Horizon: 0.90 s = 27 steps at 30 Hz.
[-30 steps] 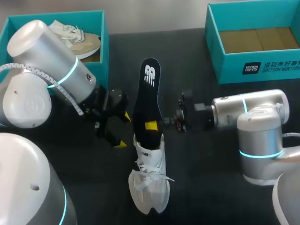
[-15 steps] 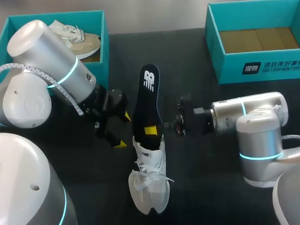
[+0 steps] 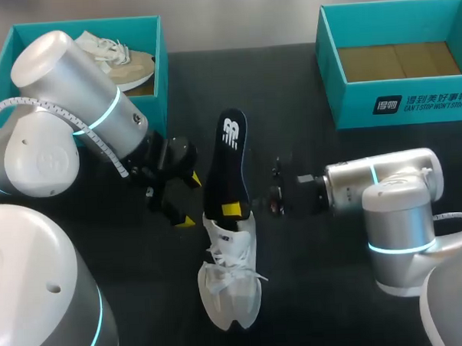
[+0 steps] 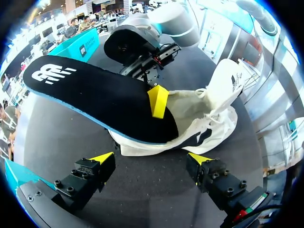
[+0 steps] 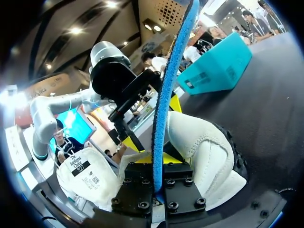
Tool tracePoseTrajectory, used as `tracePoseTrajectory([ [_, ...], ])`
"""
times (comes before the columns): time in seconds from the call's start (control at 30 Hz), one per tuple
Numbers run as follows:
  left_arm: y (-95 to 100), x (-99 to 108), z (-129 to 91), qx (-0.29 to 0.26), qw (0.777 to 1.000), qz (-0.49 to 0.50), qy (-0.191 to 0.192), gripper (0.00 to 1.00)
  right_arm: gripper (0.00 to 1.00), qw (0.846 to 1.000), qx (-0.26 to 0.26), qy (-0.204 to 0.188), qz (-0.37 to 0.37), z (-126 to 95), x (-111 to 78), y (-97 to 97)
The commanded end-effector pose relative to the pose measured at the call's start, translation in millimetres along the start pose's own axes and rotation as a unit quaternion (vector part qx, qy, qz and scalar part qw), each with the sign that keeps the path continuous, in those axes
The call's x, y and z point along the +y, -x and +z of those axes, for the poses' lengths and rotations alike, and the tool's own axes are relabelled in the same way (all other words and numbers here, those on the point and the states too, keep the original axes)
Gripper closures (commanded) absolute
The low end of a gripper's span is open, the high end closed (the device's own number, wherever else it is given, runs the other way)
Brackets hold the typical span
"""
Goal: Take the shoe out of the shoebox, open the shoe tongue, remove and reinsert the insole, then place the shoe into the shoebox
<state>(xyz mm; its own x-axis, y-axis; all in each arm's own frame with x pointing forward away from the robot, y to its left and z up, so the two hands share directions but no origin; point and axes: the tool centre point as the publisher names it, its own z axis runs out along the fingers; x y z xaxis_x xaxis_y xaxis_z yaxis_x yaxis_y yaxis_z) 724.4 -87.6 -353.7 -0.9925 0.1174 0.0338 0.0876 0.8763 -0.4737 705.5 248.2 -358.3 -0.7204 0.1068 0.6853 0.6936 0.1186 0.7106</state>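
A white shoe (image 3: 230, 284) lies on the black table, toe toward the near edge. A black insole (image 3: 226, 158) with a blue edge stands slanted, its lower end inside the shoe's opening. My right gripper (image 3: 233, 210) is shut on the insole just above the shoe's collar. In the left wrist view its yellow tip (image 4: 157, 100) presses on the insole (image 4: 95, 92) over the shoe (image 4: 209, 114). My left gripper (image 3: 188, 199) stands open beside the shoe, touching nothing; its own view shows the gripper (image 4: 154, 164) empty. The right wrist view shows the insole's edge (image 5: 168, 90) between the right gripper's fingers (image 5: 156, 159), with the shoe (image 5: 204, 152) beneath.
A teal shoebox (image 3: 162, 65) at the back left holds another pale shoe (image 3: 119, 59). A second teal box (image 3: 400, 104) at the back right shows only its brown cardboard floor. Bare black table lies between the boxes and near the front edge.
My right gripper has moved toward the near edge with the insole, sliding it deeper into the shoe. The left arm has not moved.
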Motion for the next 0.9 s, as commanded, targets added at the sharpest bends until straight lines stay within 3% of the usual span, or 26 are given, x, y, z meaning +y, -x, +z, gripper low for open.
tracePoseTrajectory([
  [0.03,0.1,1,1,0.0,1.0,0.0,0.0,0.0,1.0,1.0,-0.004,0.002,0.006,7,-20.6,-0.6],
  [0.4,0.1,1,1,0.0,1.0,0.0,0.0,0.0,1.0,1.0,-0.007,-0.011,0.026,6,-33.3,-6.9],
  [0.9,0.1,1,1,0.0,1.0,0.0,0.0,0.0,1.0,1.0,-0.006,-0.028,-0.004,5,-18.2,-13.4],
])
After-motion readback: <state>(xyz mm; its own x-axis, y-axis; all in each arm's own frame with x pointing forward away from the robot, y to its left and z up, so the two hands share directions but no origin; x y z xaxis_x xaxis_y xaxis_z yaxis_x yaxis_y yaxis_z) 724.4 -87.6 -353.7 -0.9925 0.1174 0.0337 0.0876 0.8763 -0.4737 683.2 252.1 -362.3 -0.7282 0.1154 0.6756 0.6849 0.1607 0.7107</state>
